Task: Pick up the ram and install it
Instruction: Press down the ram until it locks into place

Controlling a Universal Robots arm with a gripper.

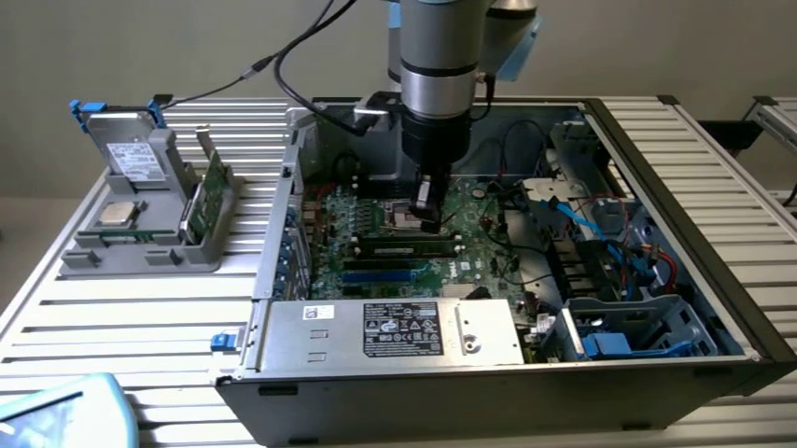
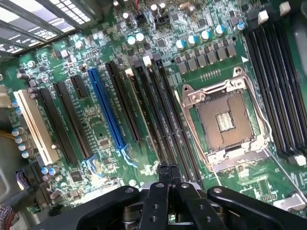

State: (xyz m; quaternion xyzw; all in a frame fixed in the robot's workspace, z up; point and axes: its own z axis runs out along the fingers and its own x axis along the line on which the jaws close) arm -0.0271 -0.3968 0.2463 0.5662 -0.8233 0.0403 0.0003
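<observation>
The exterior view is evenly lit and fairly dim, with soft shadow filling the case [image 1: 524, 233] under the arm [image 1: 439, 84]. The power supply [image 1: 386, 331] catches pale glare on its metal top. In the wrist view the motherboard [image 2: 96, 124] is brighter and sharp, capacitor tops glinting, while the gripper [image 2: 168, 175] is dark and slightly blurred.

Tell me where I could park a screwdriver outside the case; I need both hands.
Bare slatted table lies between the grey parts holder and the power supply. Inside the case, around the gripper, boards and cables crowd everything.
</observation>
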